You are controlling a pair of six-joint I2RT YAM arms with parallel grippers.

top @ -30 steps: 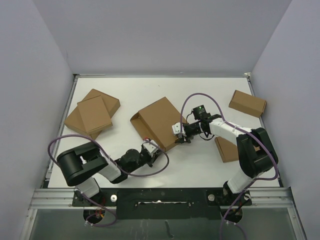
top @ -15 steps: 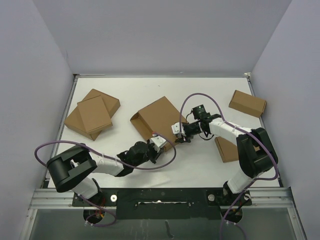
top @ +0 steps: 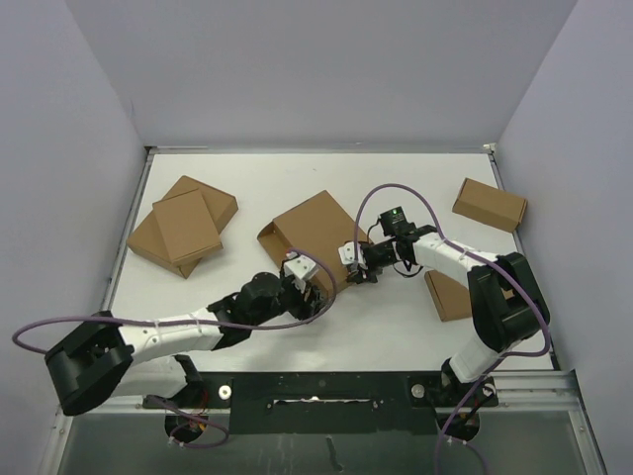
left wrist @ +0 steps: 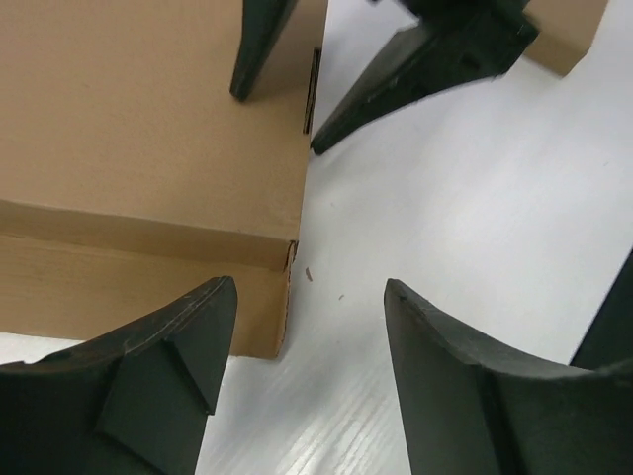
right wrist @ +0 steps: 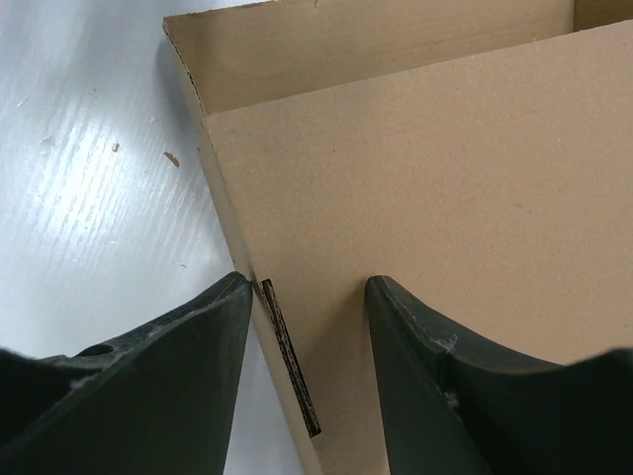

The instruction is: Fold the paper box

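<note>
The paper box [top: 315,236] lies in the middle of the table, a brown cardboard mailer with its top panel folded over. My left gripper [top: 315,288] is open at the box's near corner [left wrist: 282,259]; the left finger [left wrist: 168,366] is beside the side wall and bare table lies between the jaws. My right gripper [top: 349,260] is open and straddles the box's right edge [right wrist: 287,366]: one finger is on the table side against the wall, the other is over the top panel [right wrist: 445,188]. A slot shows in that edge.
Two flat brown boxes [top: 183,226] are stacked at the left. Another small box [top: 490,205] lies at the far right, and one more [top: 450,295] sits partly under the right arm. Grey walls close in the table on three sides.
My left arm has risen a little at the box's near corner, and its gripper has gone from shut to open. The right gripper has stayed at the box's edge.
</note>
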